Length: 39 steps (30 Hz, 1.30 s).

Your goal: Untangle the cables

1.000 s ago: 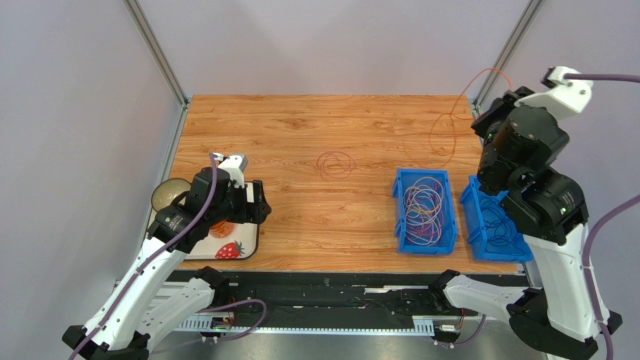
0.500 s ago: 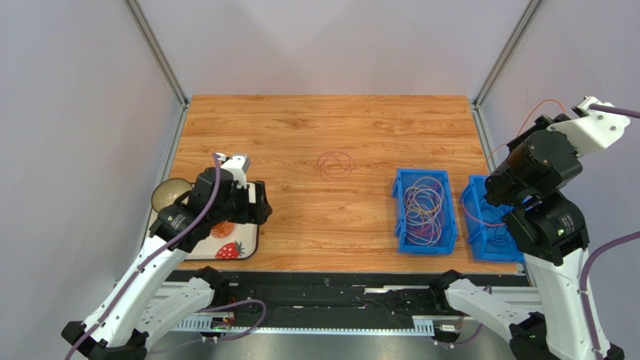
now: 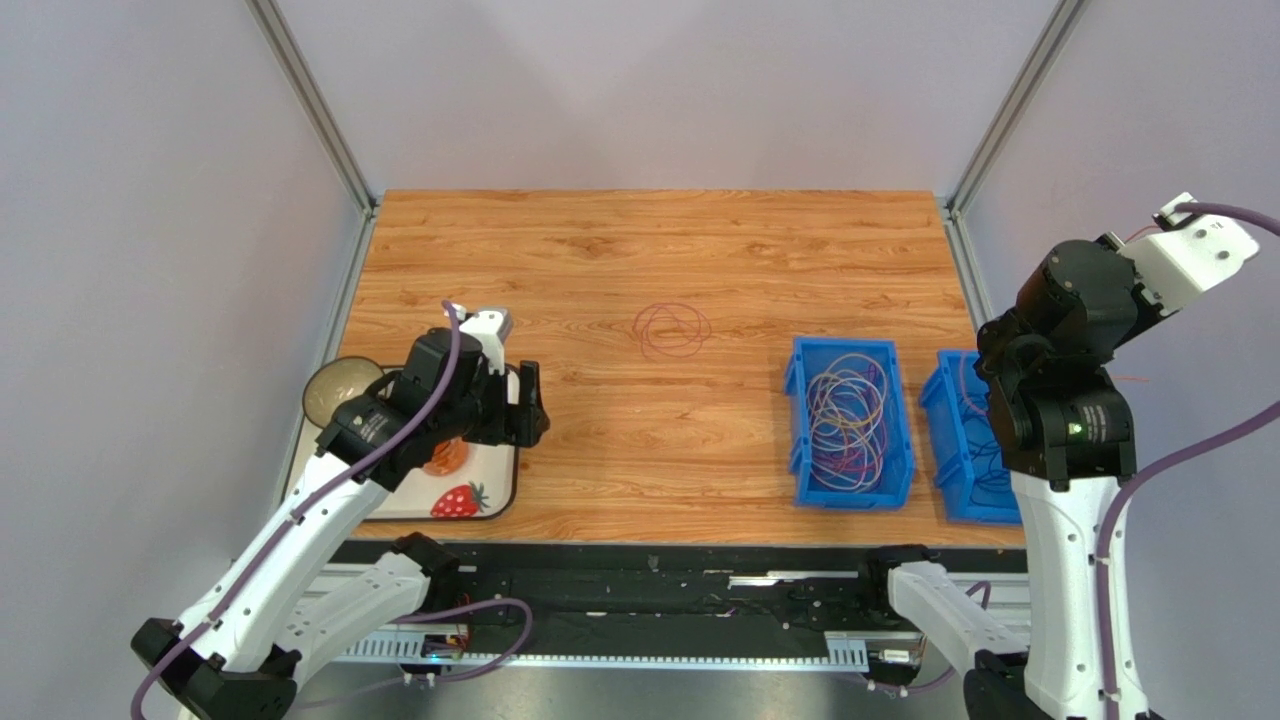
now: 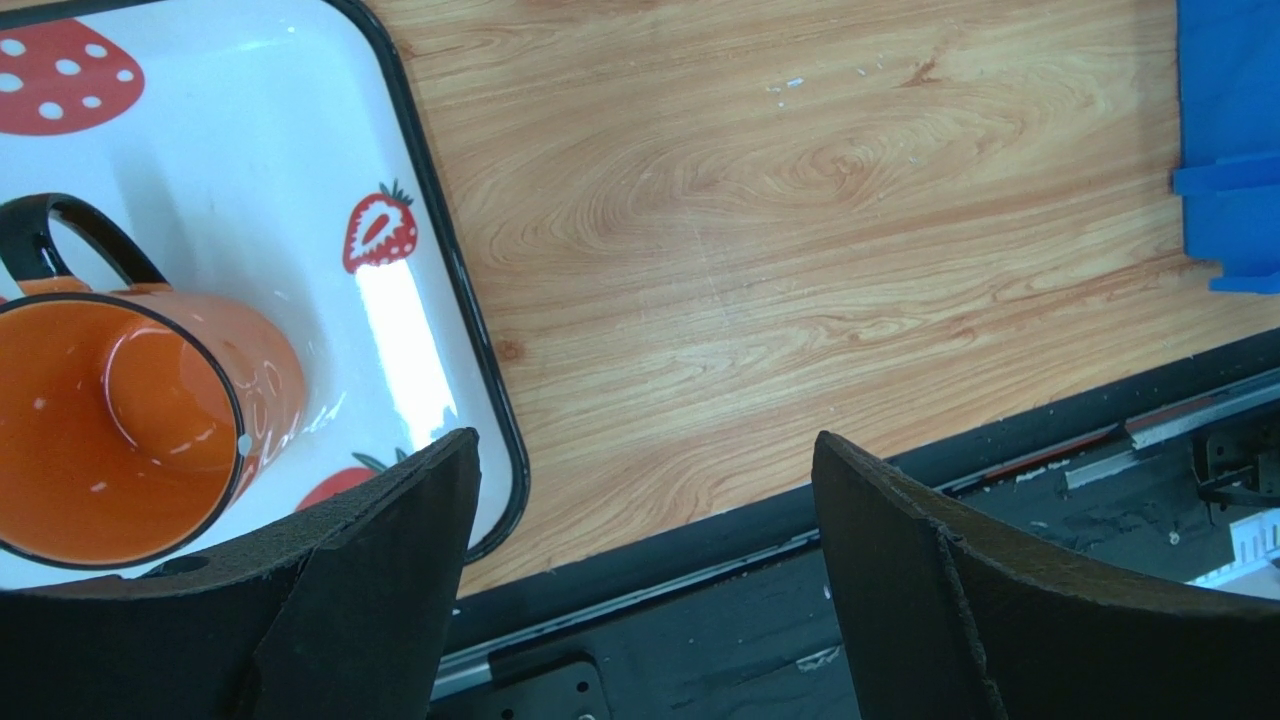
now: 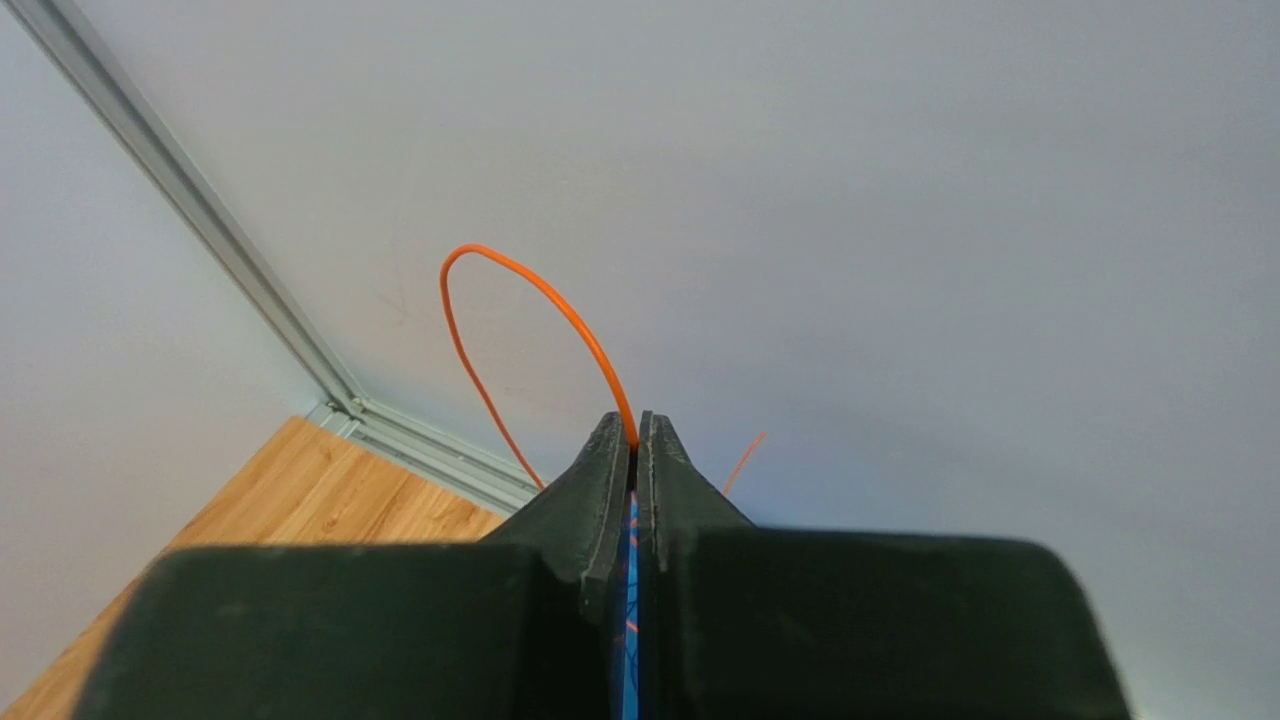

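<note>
Pinches an orange cable (image 5: 511,323) in the fully closed right gripper (image 5: 633,429), up by the grey wall (image 5: 902,180).
Hovers the left gripper (image 4: 643,450) wide open, empty, over the strawberry tray's (image 4: 301,120) edge; shows the other cables (image 3: 846,413) heaped in a blue bin (image 3: 854,492), one red loop (image 3: 670,330) on the table (image 3: 601,255).

Left: mug (image 4: 120,428) on tray (image 4: 226,120); cables (image 3: 846,413) in bin (image 3: 851,495) (right).

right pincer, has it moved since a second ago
Yes. The right pincer, shut on an orange cable, has swung rightward: from over the far right corner of the table to past the right-hand blue bin, near the wall.
</note>
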Tool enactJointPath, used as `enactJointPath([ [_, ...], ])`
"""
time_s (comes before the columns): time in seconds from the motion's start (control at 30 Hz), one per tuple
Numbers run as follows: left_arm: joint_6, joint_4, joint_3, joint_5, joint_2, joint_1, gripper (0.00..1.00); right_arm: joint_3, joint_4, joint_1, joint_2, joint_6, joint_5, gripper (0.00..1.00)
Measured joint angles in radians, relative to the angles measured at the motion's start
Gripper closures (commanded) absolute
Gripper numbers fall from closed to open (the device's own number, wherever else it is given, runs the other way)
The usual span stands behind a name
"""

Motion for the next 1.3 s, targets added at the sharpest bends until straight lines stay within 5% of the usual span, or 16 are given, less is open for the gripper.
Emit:
enactJointPath([
  [0.33,0.0,0.0,0.0,0.0,0.035,0.0,0.11,-0.184,0.015,-0.216,0.019,0.089,-0.15,1.0],
  [0.83,0.0,0.0,0.0,-0.002,0.048,0.0,0.11,-0.404,-0.046,-0.28,0.042,0.34,-0.504,1.0],
  [1.3,0.0,0.0,0.0,-0.003,0.048,-0.004,0.11,-0.513,-0.098,-0.406,0.168,0.493,-0.531,1.0],
])
